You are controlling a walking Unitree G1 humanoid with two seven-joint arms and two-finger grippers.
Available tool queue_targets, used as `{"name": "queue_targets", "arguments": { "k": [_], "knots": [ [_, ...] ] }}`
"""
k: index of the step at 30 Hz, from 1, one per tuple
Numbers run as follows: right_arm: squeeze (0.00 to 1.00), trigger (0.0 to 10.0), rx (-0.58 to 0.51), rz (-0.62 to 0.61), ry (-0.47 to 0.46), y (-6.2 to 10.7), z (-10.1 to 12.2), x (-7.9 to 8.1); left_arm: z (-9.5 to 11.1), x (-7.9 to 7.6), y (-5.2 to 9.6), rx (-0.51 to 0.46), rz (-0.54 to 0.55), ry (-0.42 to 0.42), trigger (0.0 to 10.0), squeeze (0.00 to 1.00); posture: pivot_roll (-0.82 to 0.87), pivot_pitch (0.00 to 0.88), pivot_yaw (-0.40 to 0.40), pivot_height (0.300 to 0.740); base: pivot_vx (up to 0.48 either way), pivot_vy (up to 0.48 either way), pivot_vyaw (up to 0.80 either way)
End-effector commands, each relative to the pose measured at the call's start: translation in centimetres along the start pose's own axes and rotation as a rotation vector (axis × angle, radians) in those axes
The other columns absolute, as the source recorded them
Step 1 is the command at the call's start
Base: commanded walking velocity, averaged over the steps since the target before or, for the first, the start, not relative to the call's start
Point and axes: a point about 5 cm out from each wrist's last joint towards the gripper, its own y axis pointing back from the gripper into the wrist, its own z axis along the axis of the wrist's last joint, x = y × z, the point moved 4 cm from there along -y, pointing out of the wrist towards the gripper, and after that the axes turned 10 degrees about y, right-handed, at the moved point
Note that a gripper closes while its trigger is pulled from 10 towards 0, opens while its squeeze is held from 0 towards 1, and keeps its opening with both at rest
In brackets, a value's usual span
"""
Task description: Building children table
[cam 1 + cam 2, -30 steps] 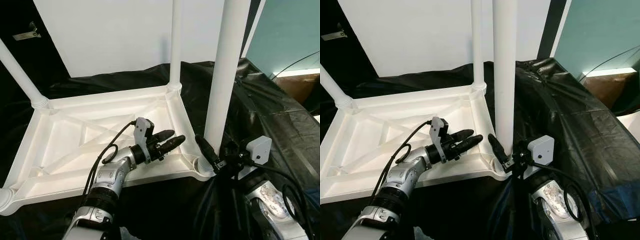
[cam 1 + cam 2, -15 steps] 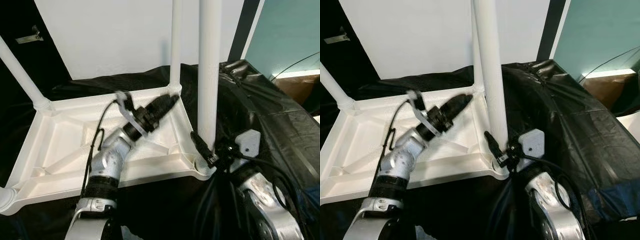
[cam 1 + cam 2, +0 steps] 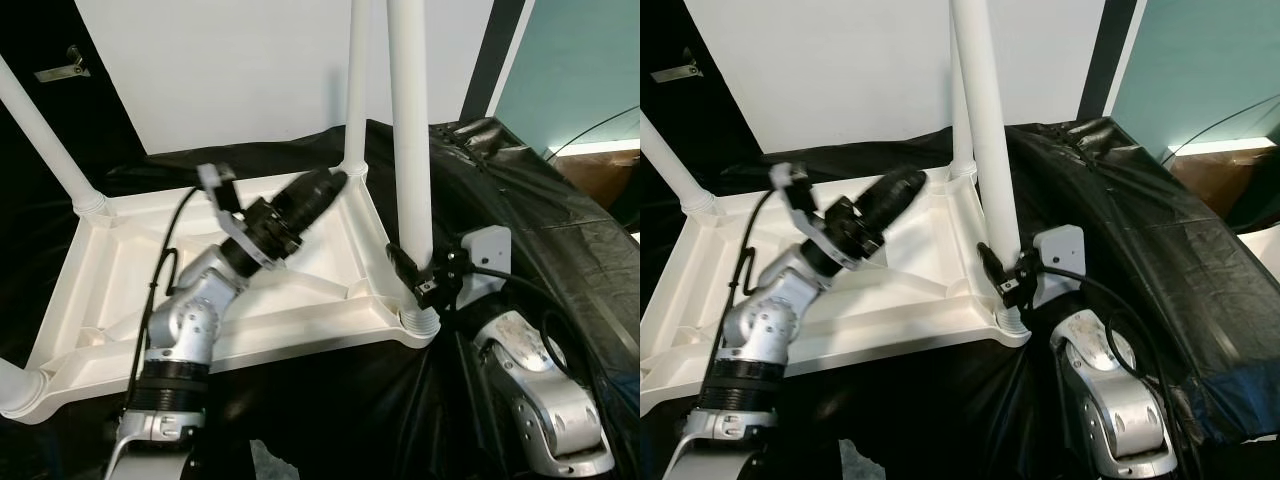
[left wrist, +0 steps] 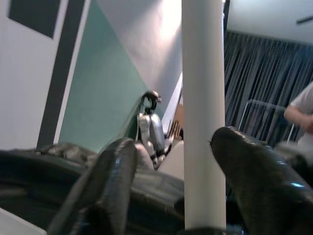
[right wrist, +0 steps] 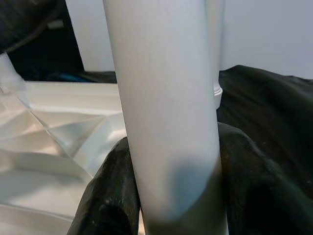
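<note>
I am working in what looks like a room of a home or a staged test room. A black plastic sheet [image 3: 520, 200] is covering the surface before me, a white wall panel [image 3: 230, 70] and a teal wall [image 3: 570, 70] are standing behind it, and dark pleated curtains [image 4: 259, 88] are hanging farther off, where a person's arm [image 4: 299, 110] is showing.

You will find no text, label, brand, number or sign that can be read in any of these views.
</note>
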Motion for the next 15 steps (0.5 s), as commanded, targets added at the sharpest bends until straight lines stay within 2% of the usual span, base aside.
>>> {"name": "queue_targets", "arguments": {
  "k": [1,2,3,5,6,7,15],
  "knots": [
    [0.00,10.0,0.066,-0.020,0.038,0.2,-1.0,-0.6,-0.2,-2.1,-0.5,0.058,-0.236,-0.042,10.0,1.00,-0.18,0.012,0.039,0.740,0.000,0.000,0.00],
    [0.00,10.0,0.066,-0.020,0.038,0.2,-1.0,-0.6,-0.2,-2.1,-0.5,0.058,-0.236,-0.042,10.0,1.00,-0.18,0.012,0.039,0.740,0.000,0.000,0.00],
    [0.00,10.0,0.074,-0.010,0.041,0.2,-1.1,-0.4,0.2,-1.9,-1.1,0.038,-0.207,-0.051,10.0,0.84,-0.18,0.013,0.039,0.740,0.000,0.000,0.00],
    [0.00,10.0,0.074,-0.010,0.041,0.2,-1.1,-0.4,0.2,-1.9,-1.1,0.038,-0.207,-0.051,10.0,0.84,-0.18,0.013,0.039,0.740,0.000,0.000,0.00],
    [0.00,10.0,0.081,-0.004,0.043,0.2,-1.1,-0.2,0.4,-1.8,-1.5,0.024,-0.189,-0.057,10.0,0.34,-0.18,0.013,0.039,0.740,0.000,0.000,0.00],
    [0.00,10.0,0.095,0.009,0.051,0.1,-1.3,0.0,1.0,-1.9,-2.2,-0.004,-0.185,-0.049,10.0,0.00,-0.18,0.013,0.039,0.740,0.000,0.000,0.00],
    [0.00,10.0,0.125,0.046,0.111,0.0,-1.6,0.5,1.9,-1.4,-3.8,-0.035,-0.137,-0.049,10.0,0.00,-0.18,0.011,0.041,0.740,0.000,0.000,0.00]
  ]
}}
